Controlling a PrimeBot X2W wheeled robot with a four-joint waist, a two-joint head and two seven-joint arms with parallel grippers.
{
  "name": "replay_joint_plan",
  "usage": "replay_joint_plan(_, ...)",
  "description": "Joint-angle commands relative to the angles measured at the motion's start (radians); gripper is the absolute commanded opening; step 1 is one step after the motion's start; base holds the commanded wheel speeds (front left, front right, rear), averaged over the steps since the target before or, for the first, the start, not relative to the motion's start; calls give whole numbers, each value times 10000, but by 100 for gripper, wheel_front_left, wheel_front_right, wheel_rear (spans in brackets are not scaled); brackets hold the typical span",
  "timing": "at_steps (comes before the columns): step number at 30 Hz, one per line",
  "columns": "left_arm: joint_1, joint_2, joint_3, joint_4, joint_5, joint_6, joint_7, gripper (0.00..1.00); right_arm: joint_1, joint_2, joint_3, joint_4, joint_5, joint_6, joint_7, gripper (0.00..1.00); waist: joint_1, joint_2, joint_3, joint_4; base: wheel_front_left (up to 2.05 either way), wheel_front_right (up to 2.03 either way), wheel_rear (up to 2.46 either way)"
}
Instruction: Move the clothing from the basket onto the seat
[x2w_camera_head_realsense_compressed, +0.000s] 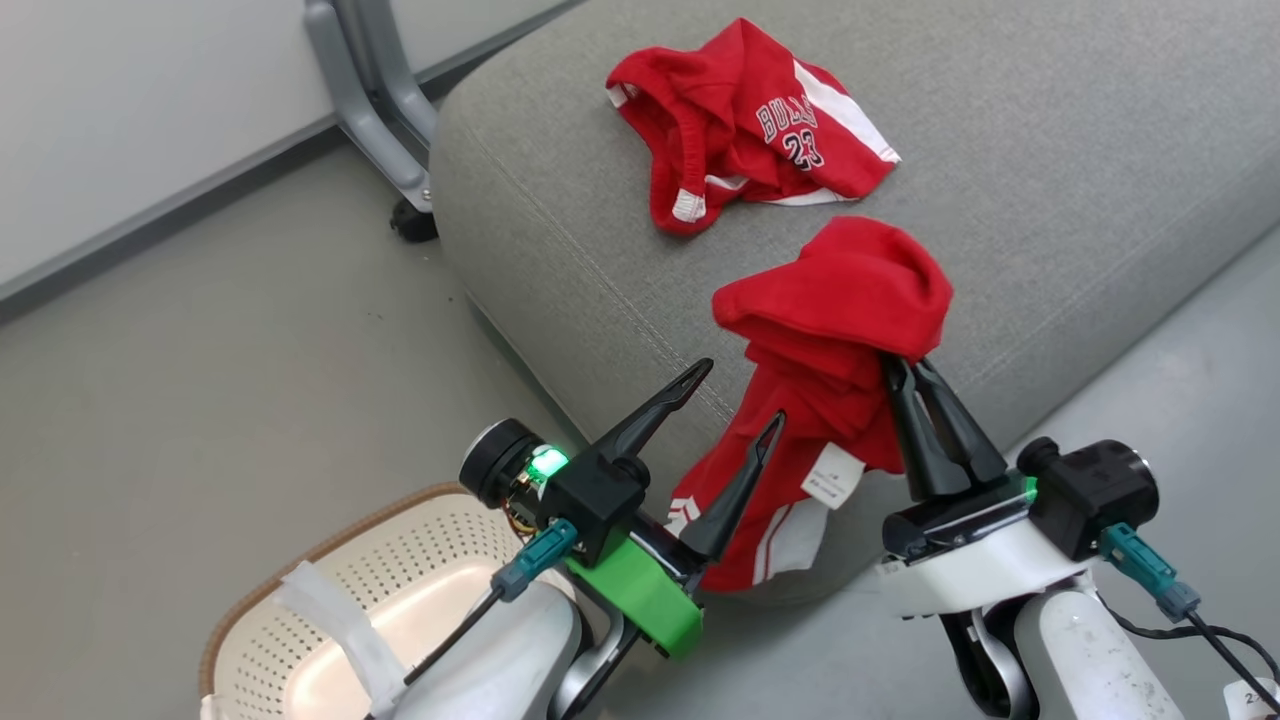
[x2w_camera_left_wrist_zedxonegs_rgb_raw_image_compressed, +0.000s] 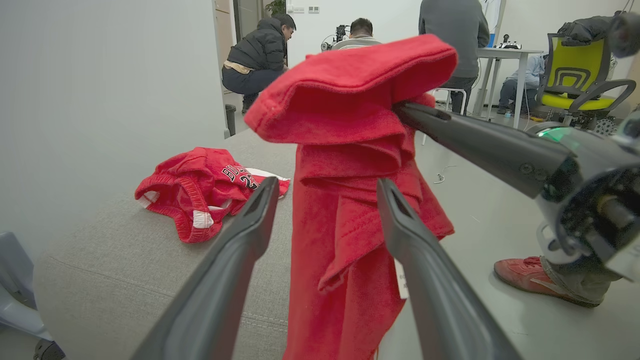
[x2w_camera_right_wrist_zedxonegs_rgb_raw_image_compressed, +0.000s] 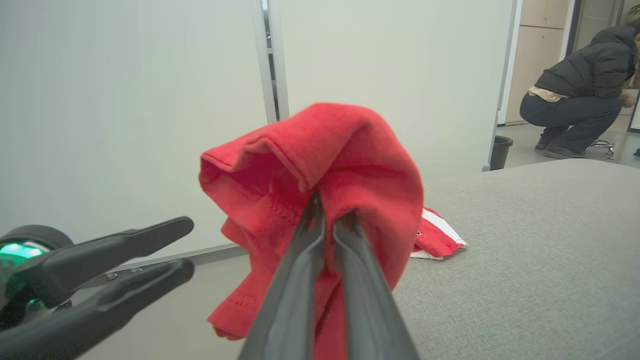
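A grey metal frame leg (x2w_camera_head_realsense_compressed: 370, 100) with a black caster (x2w_camera_head_realsense_compressed: 412, 222) stands on the floor at the far left, just beside the left end of the seat (x2w_camera_head_realsense_compressed: 1050, 200). The left wrist view shows, far beyond the seat, a crouching person in a black jacket (x2w_camera_left_wrist_zedxonegs_rgb_raw_image_compressed: 260, 55), a standing person in grey (x2w_camera_left_wrist_zedxonegs_rgb_raw_image_compressed: 452, 30), a white table (x2w_camera_left_wrist_zedxonegs_rgb_raw_image_compressed: 505, 52) and a yellow-green office chair (x2w_camera_left_wrist_zedxonegs_rgb_raw_image_compressed: 580, 70). A foot in a red shoe (x2w_camera_left_wrist_zedxonegs_rgb_raw_image_compressed: 530, 280) is on the floor to the right of the seat.

The right gripper (x2w_camera_head_realsense_compressed: 907, 365) has its jaws pressed together on a red garment (x2w_camera_head_realsense_compressed: 840, 300). The cloth bunches over the fingertips above the near edge of the seat. Its lower part, with white stripes and a white tag (x2w_camera_head_realsense_compressed: 832, 475), hangs down in front of the seat's near side.

The left gripper (x2w_camera_head_realsense_compressed: 742, 392) has its jaws wide apart, just left of the hanging cloth. In its wrist view the cloth hangs beyond and between the two fingers. Whether the right finger touches the cloth cannot be told.

There are two red garments. The second, red shorts printed BULLS 23 (x2w_camera_head_realsense_compressed: 750, 130), lies crumpled on the seat farther back, apart from the held one.

One basket (x2w_camera_head_realsense_compressed: 260, 590) stands on the floor at the near left, partly hidden by the left arm.
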Motion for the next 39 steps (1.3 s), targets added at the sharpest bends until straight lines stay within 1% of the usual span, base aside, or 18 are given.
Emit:
replay_joint_plan(1, -234, 141, -117, 105, -156, -38, -2, 100, 78, 81, -113, -125, -67, -7, -30, 0, -1, 0, 391, -326, 0, 0, 0)
replay_joint_plan(8, -727, 230, -609, 364, -429, -37, -2, 100, 195, 215, -501, -427, -194, -7, -32, 0, -1, 0, 628, -395, 0, 0, 0)
replay_joint_plan(12, -942, 334, -712, 420, -472, -37, -2, 100, -262, 246, -660, -477, -199, -7, -32, 0, -1, 0, 912, -415, 0, 0, 0)
replay_joint_plan(15, -1127, 462, -705, 444, -422, -26, 34, 100, -918, 262, -764, -580, -288, -7, -30, 0, -1, 0, 1295, -417, 0, 0, 0)
replay_joint_plan(20, -1435, 797, -615, 156, -200, 207, 322, 100, -2719, 236, -1294, -730, -270, -7, -30, 0, -1, 0, 2271, -380, 0, 0, 0)
replay_joint_plan(25, -2079, 1091, -738, -383, 88, 203, 1013, 100, -5020, -303, -2458, -897, -140, -7, -30, 0, -1, 0, 3638, 179, 0, 0, 0)
replay_joint_plan(29, -2775, 1302, -945, -716, 498, 154, 1443, 100, -6806, -1202, -3381, -599, 89, -8, -30, 0, -1, 0, 4608, 634, 0, 0, 0)
replay_joint_plan(31, -3078, 1301, -1041, -875, 639, 132, 1579, 100, -7606, -1704, -3792, -401, 174, -7, -30, 0, -1, 0, 5053, 843, 0, 0, 0)
replay_joint_plan(33, -3327, 1246, -1062, -961, 648, 117, 1646, 100, -8261, -2156, -4129, -126, 287, -7, -30, 0, -1, 0, 5442, 1014, 0, 0, 0)
replay_joint_plan(36, -3644, 1176, -1142, -1031, 726, 92, 1680, 100, -9074, -2831, -4335, 606, 414, -7, -30, 0, -1, 0, 5924, 1202, 0, 0, 0)
replay_joint_plan(39, -3822, 1125, -1204, -1015, 771, 86, 1640, 100, -9476, -3159, -4387, 1602, 483, -8, -29, 0, -1, 0, 6210, 1304, 0, 0, 0)
